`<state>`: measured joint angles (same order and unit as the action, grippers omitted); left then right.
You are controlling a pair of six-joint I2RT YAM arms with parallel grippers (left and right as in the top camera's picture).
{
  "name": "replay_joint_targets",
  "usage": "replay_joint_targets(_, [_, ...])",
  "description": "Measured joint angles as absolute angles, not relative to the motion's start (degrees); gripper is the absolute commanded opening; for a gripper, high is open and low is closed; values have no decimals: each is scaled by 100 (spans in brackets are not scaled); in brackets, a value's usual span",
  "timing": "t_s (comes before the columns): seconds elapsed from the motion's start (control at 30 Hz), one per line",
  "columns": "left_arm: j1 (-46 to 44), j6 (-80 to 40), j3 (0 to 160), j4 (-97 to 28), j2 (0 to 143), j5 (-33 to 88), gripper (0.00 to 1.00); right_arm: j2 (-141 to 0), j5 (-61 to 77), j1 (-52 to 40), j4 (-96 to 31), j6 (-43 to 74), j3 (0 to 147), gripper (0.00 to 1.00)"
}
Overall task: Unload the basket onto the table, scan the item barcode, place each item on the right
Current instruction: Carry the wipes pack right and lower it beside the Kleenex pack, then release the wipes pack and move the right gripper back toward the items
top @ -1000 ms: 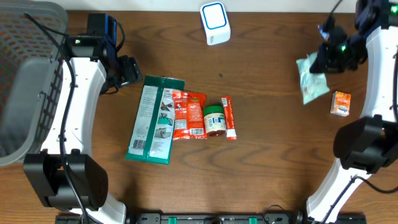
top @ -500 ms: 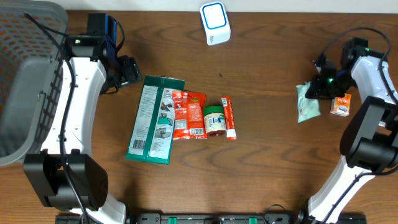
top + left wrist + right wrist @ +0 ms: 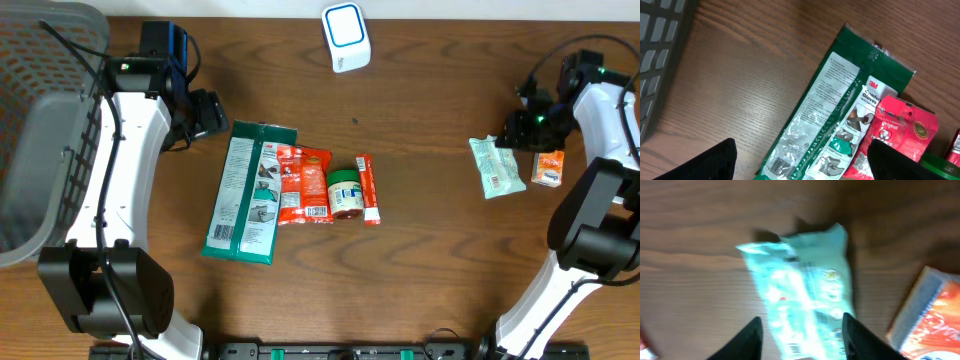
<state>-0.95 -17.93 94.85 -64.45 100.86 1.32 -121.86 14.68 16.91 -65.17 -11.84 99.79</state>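
Rightward, right hand (image 3: 801,317) half-wide over pale green packet (image 3: 800,280), orange box (image 3: 927,315) just beside; left hand (image 3: 802,144) wide, empty.

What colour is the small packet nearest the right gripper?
The packet is pale mint green with white patches, clearest in the right wrist view.

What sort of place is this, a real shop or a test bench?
Probably a lab mock-up of a shop checkout: a small white scanner stands on a wooden table, packaged goods such as a green glove pack lie on it, and a grey mesh basket waits at the left edge.
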Motion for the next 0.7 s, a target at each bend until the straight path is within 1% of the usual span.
replay_joint_targets(0.03, [-95, -1796, 9485, -6442, 10086, 130, 84, -12186, 1579, 1680, -6582, -1153, 10038, 29])
replay_joint_targets(0.1, [-95, -1793, 9485, -6445, 10086, 132, 84, -12180, 1793, 1629, -6748, -1120, 10088, 17])
replay_joint_targets(0.2, [-95, -1796, 9485, -6445, 10086, 132, 84, -12180, 1964, 1472, -6722, -1063, 9990, 10])
replay_joint_targets(0.43, [-95, -1796, 9485, -6440, 10086, 132, 84, -12178, 1769, 856, -5924, -1031, 9072, 11])
replay_joint_targets(0.47, [-95, -1796, 9485, -6445, 10086, 130, 84, -12178, 1671, 779, -5800, -1031, 8921, 10])
replay_joint_targets(0.53, [-95, -1796, 9485, -6442, 10086, 132, 84, -12178, 1417, 650, -5651, -1031, 8632, 4])
replay_joint_targets(0.7, [-95, -1796, 9485, -6445, 10086, 132, 84, -12143, 819, 576, -5522, -886, 8510, 3])
